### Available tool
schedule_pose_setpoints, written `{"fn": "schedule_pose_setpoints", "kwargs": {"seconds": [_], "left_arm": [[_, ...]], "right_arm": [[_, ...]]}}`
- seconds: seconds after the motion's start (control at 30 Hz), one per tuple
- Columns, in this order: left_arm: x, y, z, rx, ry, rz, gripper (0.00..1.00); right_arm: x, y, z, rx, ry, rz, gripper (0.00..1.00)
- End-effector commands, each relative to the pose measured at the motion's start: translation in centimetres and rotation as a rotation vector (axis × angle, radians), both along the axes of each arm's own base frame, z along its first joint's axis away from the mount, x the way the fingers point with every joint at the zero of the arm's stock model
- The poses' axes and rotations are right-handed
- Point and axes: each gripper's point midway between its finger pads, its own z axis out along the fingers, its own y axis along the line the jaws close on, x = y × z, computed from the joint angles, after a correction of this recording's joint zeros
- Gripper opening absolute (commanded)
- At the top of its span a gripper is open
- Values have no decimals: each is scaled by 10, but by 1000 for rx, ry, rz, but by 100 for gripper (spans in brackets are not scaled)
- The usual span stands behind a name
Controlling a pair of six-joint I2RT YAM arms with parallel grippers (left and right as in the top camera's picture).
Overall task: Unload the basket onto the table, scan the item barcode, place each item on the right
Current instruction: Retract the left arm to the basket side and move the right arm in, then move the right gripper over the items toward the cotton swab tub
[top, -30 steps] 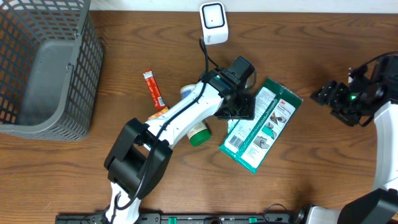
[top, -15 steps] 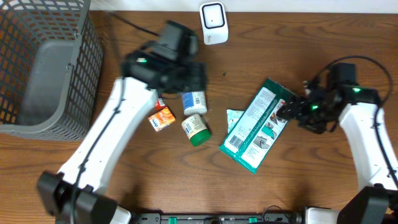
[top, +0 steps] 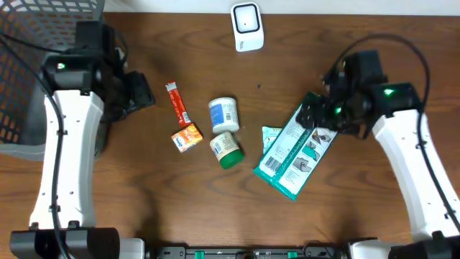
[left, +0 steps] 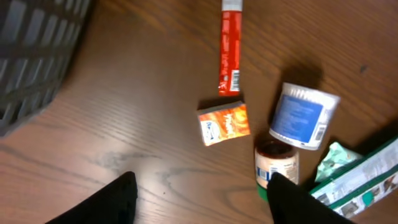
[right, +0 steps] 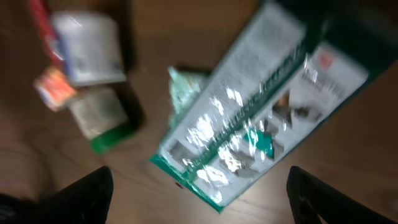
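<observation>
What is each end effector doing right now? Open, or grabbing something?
Left end effector: open, holding nothing.
Right end effector: open, holding nothing.

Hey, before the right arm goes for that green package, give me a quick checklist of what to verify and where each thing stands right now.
1. The right gripper is open and empty: ok.
2. It sits over the green package: ok. The wrist view is blurred, so contact: cannot tell.
3. The barcode faces up at the package's near end: ok.
4. The scanner is unblocked at the table's far edge: ok.
5. The left gripper is open, over by the basket, away from the package: ok.
6. The small teal packet is free of the package: cannot tell; it lies against the package's edge.
</observation>
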Motion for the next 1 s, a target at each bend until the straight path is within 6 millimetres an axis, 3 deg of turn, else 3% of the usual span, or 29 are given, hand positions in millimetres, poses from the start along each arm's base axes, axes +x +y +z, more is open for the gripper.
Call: {"fn": "schedule_pose_setpoints", "kwargs": {"seconds": [0.0,0.1,0.17,0.23,0.27,0.33,0.43,0.47,0.5,0.53,0.57,0.7,0.77,0.87,0.93,0.97], "left_arm": [[-5,0,8,5,-12,-12,69],[-8,0,7,6,1,-13,70],[-8,0,7,9,3,-12,60],[-9,0,7,9,4,-12,13],[-8,0,7,9,4,-12,7],[-8,0,7,8,1,-12,7],[-8,0,7,8,3,-12,7],[-8,0,6,8,4,-12,8],[-9,0,6,9,8,-12,29],[-9,0,6,9,9,-12,41],[-10,0,6,8,10,-12,56],[-10,0,6,8,11,-12,80],[-10,0,6,8,11,-12,81],[-10,0,6,8,11,-12,82],[-10,0,6,8,11,-12,82],[-10,0,6,8,11,-12,82]], "right_arm": [[7,6,25,10,-60,14,88],[1,22,26,72,-45,55,96],[-4,29,24,89,-25,74,99],[-13,32,20,82,10,87,99],[-15,32,19,80,19,90,99],[-19,31,18,74,35,90,96],[-21,31,16,74,42,90,81],[-21,32,16,74,42,92,71],[-21,33,16,73,39,98,42],[-21,36,16,73,39,105,17],[-22,38,16,73,39,112,1],[-27,47,15,58,39,145,1],[-30,53,15,55,38,168,6],[-37,65,15,53,38,210,58],[-39,69,14,38,35,226,85],[-40,71,14,34,34,234,93]]}}
